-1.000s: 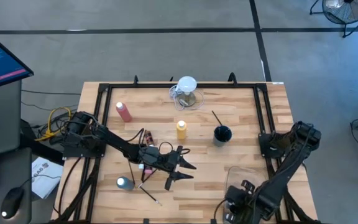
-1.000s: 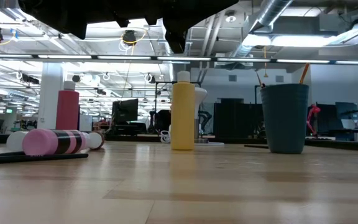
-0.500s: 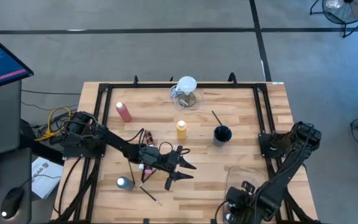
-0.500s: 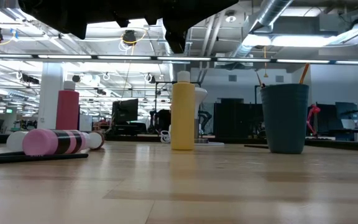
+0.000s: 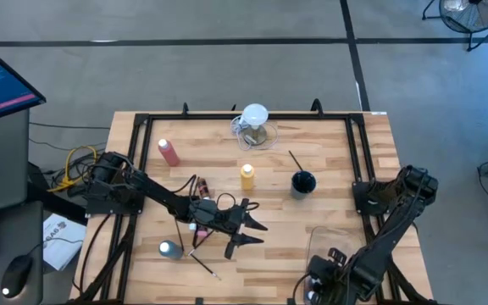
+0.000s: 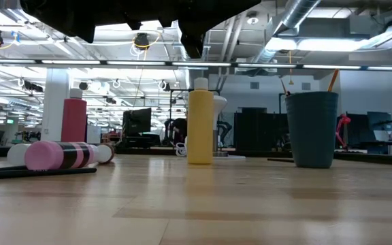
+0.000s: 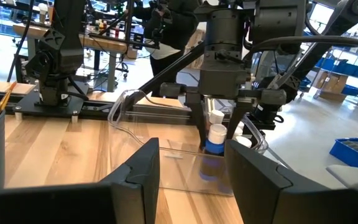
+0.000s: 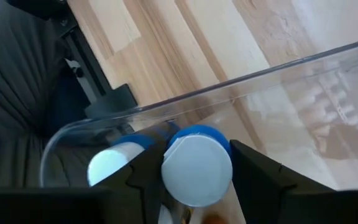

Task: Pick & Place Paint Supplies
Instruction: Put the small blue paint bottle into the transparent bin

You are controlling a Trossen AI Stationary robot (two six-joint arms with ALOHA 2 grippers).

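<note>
My right gripper (image 7: 217,134) points down into a clear bin (image 7: 135,121) at the table's near right and is part open around a blue white-capped bottle (image 7: 215,140). Another white cap (image 8: 107,168) shows beside it in the bin. My left gripper (image 5: 255,233) hovers open and level over the table's middle, holding nothing. A yellow bottle (image 5: 247,176) and a pink-red bottle (image 5: 169,152) stand upright on the table. A pink bottle (image 6: 60,155) lies on its side. A thin brush (image 5: 203,261) and a small capped bottle (image 5: 169,249) lie near the front left. My right gripper has the blue bottle between its two fingers, which flank it just under the white cap (image 8: 197,171). The fingers (image 7: 202,127) come from above, pointing down. The bottle stays upright inside the bin; whether its base rests on the bin floor I cannot tell.
A dark cup (image 5: 303,182) holding brushes stands right of the yellow bottle, with a loose brush (image 5: 295,159) behind it. A lamp with a white round top (image 5: 254,123) stands at the far edge. A black rail frame (image 5: 358,152) borders the table.
</note>
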